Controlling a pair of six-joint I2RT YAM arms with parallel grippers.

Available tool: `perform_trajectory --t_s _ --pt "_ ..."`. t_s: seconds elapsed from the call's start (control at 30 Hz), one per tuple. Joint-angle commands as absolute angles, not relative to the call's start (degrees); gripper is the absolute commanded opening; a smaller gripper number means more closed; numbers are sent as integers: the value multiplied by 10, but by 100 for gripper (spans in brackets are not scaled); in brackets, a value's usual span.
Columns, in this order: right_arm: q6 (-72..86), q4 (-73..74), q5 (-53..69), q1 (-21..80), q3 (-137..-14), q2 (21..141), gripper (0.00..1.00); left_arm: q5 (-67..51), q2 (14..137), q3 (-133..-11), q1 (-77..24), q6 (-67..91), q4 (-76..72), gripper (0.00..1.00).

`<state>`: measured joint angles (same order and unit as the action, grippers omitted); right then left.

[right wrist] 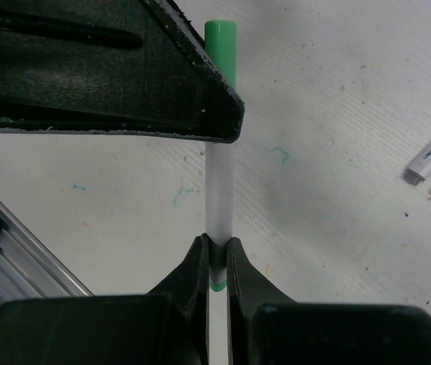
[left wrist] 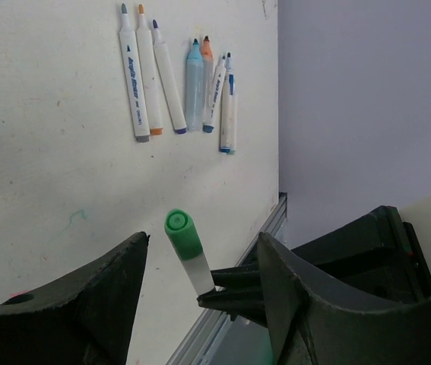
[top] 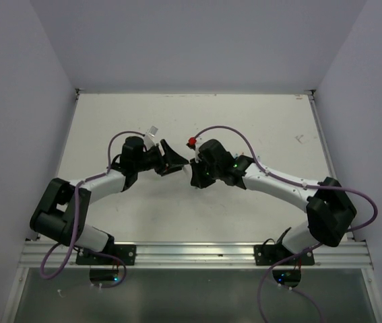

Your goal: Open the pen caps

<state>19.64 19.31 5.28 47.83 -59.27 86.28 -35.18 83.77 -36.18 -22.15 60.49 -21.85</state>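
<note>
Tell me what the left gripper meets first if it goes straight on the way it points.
Most likely the green cap, which stands between the open jaws of the left gripper, on the pen clamped by the right gripper. Depth is hard to judge.

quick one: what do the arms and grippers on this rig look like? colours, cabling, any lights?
The left arm and right arm match: white tubular links and bulky black joints. A purple cable loops along each. The left gripper and right gripper each have two matte black, wedge-shaped fingers. A green light glows on the right wrist.
</note>
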Motion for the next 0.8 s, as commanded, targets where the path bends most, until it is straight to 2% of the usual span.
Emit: perform_trajectory --t_s 0.0,0.17,0.27,0.33,0.37,0.5,0.53,0.63,0.77 --pt "207 176 61 485 -599 844 0 -364 847 -359 -219 626 -255 63" --pt "206 177 62 490 -599 848 0 -373 855 -355 -220 645 -288 58" --pt "204 176 61 491 -599 850 0 -375 856 -357 -220 644 -291 51" --pt "203 176 58 491 -599 851 0 -379 858 -356 -220 643 -295 40" --pt "202 176 55 491 -600 851 0 -382 860 -356 -220 642 -301 28" --pt "201 177 39 491 -608 853 0 -388 860 -355 -220 635 -299 2" --pt "202 178 33 491 -613 854 13 -389 860 -355 -220 635 -298 0" --pt "193 179 30 491 -631 867 36 -398 863 -355 -219 632 -301 0" --pt "184 180 54 491 -658 907 40 -407 858 -353 -220 633 -308 0"
